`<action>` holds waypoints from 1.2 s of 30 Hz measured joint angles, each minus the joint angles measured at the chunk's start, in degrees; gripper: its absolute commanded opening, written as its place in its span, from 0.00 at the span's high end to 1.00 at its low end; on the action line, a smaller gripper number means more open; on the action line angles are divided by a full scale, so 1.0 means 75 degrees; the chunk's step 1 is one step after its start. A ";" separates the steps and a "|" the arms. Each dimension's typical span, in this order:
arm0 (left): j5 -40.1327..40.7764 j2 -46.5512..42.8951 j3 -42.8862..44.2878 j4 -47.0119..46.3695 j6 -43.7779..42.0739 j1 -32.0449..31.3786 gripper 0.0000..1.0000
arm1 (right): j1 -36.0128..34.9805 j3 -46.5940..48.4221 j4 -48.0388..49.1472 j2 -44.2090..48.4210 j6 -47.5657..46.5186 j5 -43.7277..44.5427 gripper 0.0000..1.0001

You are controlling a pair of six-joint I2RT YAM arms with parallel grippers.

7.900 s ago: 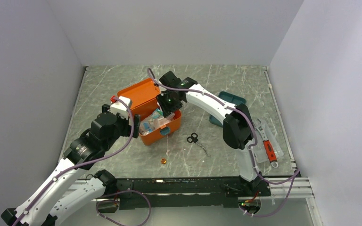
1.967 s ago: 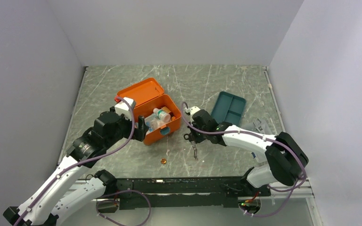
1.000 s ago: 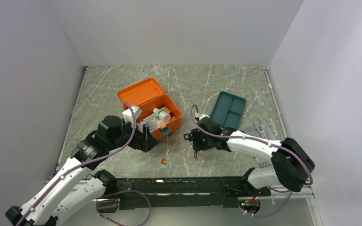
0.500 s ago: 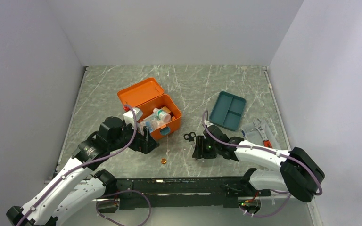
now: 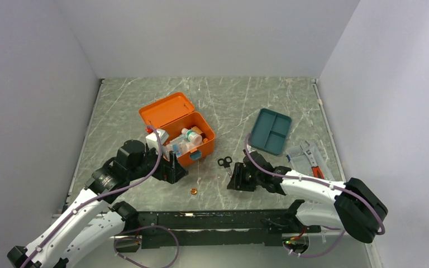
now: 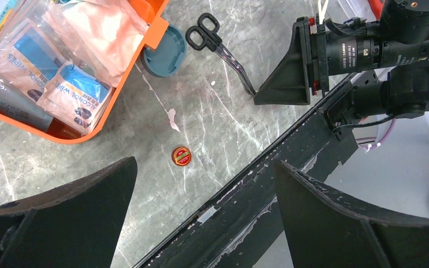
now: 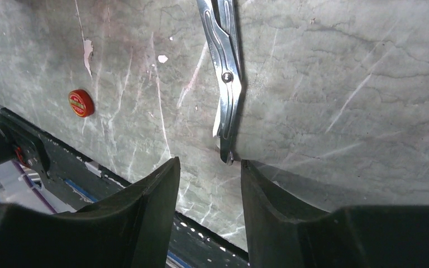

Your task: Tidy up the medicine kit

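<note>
The orange medicine kit [image 5: 167, 110] sits lid-open, left of centre on the table [image 5: 229, 95] (packets [image 6: 67, 95] inside). The left gripper [image 6: 204, 167], jaws spread wide, hovers beside its near corner. The right gripper [image 7: 209, 164], half-open, straddles the scissors' [image 7: 226, 84] blade tip.

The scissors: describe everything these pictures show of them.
The scissors are small, with two black finger loops and slim silvery metal blades joined by a pivot screw. The blades are shut. They lie flat on the marbled table, loops towards the open orange medicine kit, tip towards the right gripper. The tip sits just ahead of the gap between its jaws, which stand apart. Nothing grips the scissors, and only the table clearly touches them.
</note>
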State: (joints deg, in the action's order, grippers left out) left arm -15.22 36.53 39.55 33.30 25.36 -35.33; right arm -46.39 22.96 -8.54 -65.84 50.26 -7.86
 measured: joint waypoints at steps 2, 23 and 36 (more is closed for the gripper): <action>0.0000 -0.0006 -0.0003 -0.0003 0.0003 0.0000 0.01 | -0.0044 0.0000 -0.0061 0.0009 0.0044 0.0067 0.55; -0.0023 -0.0396 -0.0131 0.0055 -0.0096 0.0000 0.01 | -0.0816 0.0790 -0.0399 -0.1014 0.0586 0.1291 0.84; -0.0032 -0.0443 -0.0277 0.0055 -0.0192 0.0000 0.01 | -0.1195 0.1195 -0.0516 -0.1518 0.0799 0.1874 1.00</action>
State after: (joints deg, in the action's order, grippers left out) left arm -15.46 33.21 37.47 33.71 23.92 -35.33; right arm -55.35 31.92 -12.40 -77.23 56.25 6.20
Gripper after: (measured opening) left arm 0.986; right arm 0.007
